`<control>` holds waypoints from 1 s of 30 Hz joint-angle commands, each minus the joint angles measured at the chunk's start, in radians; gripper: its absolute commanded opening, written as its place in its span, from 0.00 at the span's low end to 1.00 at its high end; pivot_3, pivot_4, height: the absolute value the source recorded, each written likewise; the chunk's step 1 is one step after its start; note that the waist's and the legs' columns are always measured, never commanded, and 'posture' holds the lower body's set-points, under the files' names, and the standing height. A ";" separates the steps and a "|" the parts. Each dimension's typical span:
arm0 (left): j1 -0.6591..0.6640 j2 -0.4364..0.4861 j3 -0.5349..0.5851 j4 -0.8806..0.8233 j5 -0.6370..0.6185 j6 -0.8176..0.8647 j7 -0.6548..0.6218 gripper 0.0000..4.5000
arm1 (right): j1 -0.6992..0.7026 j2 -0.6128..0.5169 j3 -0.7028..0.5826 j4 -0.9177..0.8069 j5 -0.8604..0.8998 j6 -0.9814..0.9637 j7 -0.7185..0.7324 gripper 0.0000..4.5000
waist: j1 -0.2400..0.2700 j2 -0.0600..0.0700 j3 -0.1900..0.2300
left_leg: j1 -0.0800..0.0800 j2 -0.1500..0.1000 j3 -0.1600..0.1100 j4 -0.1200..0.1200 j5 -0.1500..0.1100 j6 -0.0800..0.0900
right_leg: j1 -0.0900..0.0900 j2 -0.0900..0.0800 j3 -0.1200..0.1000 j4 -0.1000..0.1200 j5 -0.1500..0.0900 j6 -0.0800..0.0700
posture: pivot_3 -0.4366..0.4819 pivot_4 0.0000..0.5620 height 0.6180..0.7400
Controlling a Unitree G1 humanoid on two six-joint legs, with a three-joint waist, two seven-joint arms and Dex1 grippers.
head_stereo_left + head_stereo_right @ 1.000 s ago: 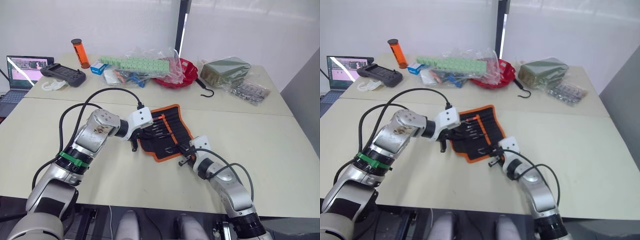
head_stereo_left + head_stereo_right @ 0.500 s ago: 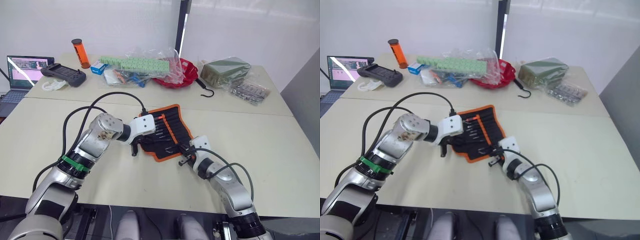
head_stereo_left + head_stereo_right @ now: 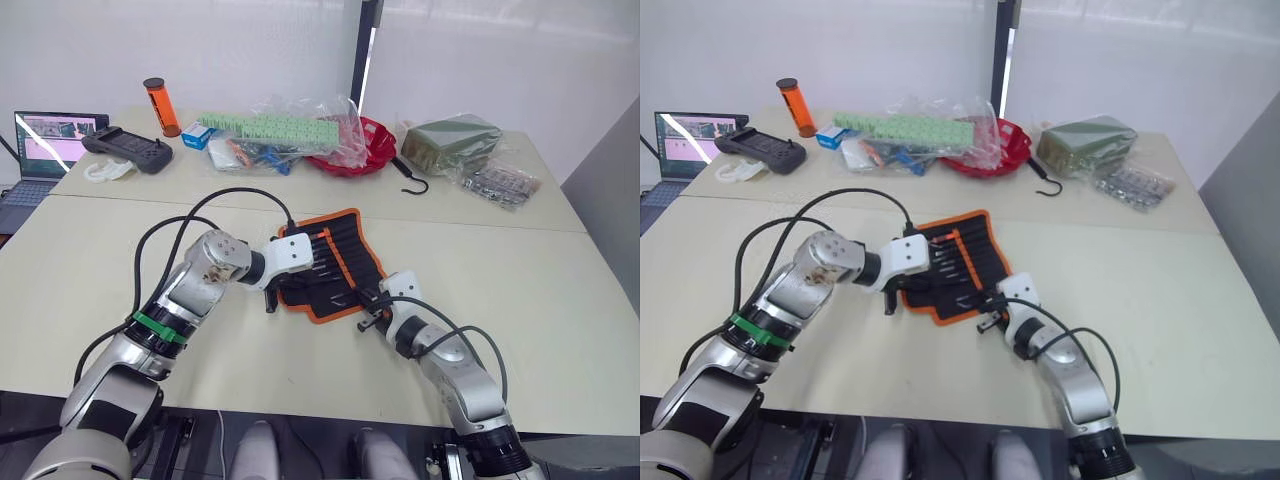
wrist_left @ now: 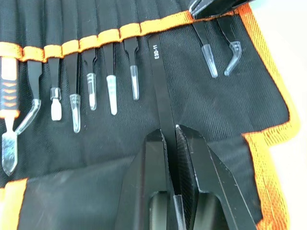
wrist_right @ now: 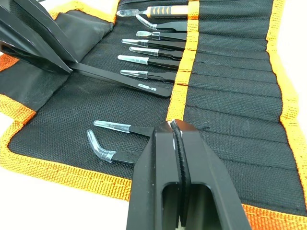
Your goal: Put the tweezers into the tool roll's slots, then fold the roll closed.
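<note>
Clamped on a slim black metal tweezer marked ESD-11, the left gripper pinches the tool's pointed end between its two black fingers, with the rear end just at the orange stitched band and its slot; the right gripper has its fingers pressed together with nothing between them, its tips resting on the fabric beside the same band; both sit over the open black fabric tool roll with bright orange edging, which lies flat on the pale table, the left gripper at its near-left edge and the right gripper at its near corner; other black tweezers with clear plastic tip caps already stand in the row of narrow stitched pockets, and two more capped ones lie near the right gripper; an orange-handled tool sits at the row's far end; farther back on the table lie a black metal hook, a dark green packet, a red bowl under clear plastic bags, an orange cylinder and an open laptop.
</note>
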State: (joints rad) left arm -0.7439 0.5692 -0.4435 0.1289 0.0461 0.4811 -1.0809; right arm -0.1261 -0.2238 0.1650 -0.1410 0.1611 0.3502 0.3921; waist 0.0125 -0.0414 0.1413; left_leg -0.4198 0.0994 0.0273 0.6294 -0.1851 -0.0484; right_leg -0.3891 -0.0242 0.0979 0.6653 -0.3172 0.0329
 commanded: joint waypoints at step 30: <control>-0.240 -0.313 0.035 0.556 0.085 -0.334 0.095 0.01 | 0.047 -0.005 -0.030 0.015 -0.013 0.052 -0.054 0.00 | 0.004 0.000 0.000 | -0.004 -0.004 -0.005 0.005 0.001 0.001 | 0.001 0.000 0.000 0.000 0.001 0.003 | 0.48 0.27 0.97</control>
State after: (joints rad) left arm -0.9504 0.2655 -0.4397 0.6929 0.1246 0.1480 -1.0278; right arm -0.1046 -0.2220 0.1466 -0.1603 0.1626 0.3574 0.3526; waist 0.0165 -0.0410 0.1411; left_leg -0.4240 0.0955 0.0218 0.6339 -0.1845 -0.0474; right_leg -0.3878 -0.0243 0.0983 0.6655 -0.3164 0.0355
